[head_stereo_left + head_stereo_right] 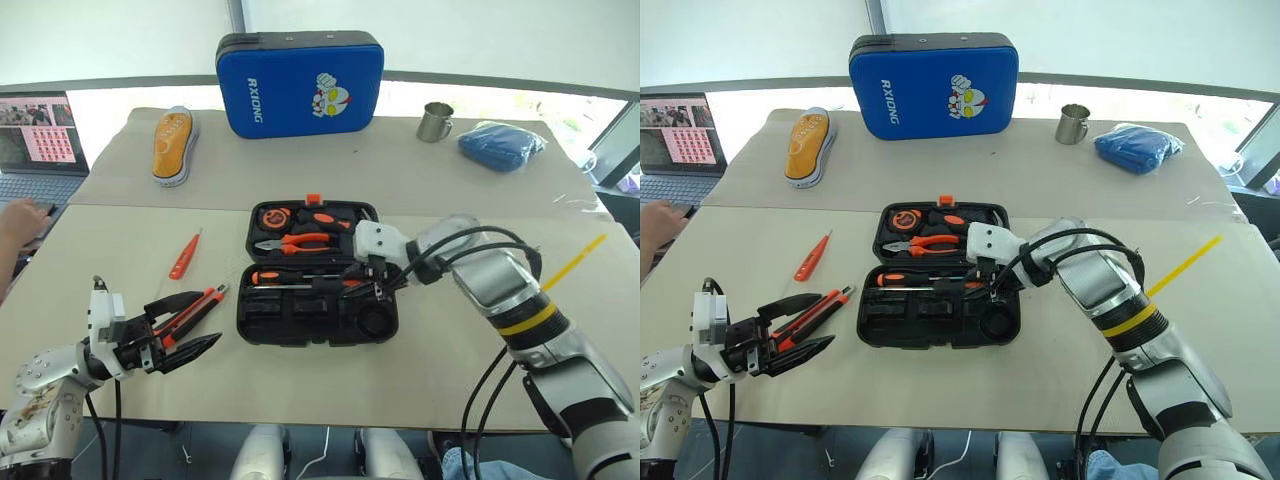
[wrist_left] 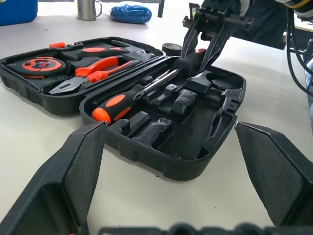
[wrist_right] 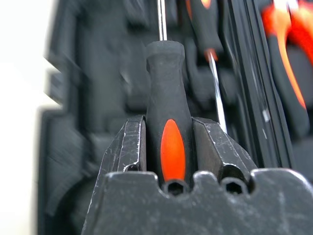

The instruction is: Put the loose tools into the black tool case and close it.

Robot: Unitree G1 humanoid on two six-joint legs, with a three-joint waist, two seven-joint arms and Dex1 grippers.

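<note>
The black tool case (image 1: 255, 325) lies open in the middle of the table. One long screwdriver (image 1: 285, 277) with a black-and-orange handle rests in its near half. My right gripper (image 1: 365, 282) hangs over that half, shut on the handle of a second long screwdriver (image 3: 166, 122), whose shaft points along the slots. The orange-and-black utility knife (image 1: 203, 306) lies on the table left of the case, beside my open left gripper (image 1: 205, 322). The slim red screwdriver (image 1: 185, 255) lies farther back on the left. A small black tape roll (image 2: 172, 48) stands just right of the case.
Pliers (image 1: 295, 242) and an orange tape measure (image 1: 270, 216) sit in the case's far half. At the back stand a blue RXIONG case (image 1: 300, 85), an orange shoe (image 1: 173, 145), a steel mug (image 1: 434, 122) and a blue bag (image 1: 500, 145). A person's hand (image 1: 20, 220) and a laptop (image 1: 35, 130) are on the left.
</note>
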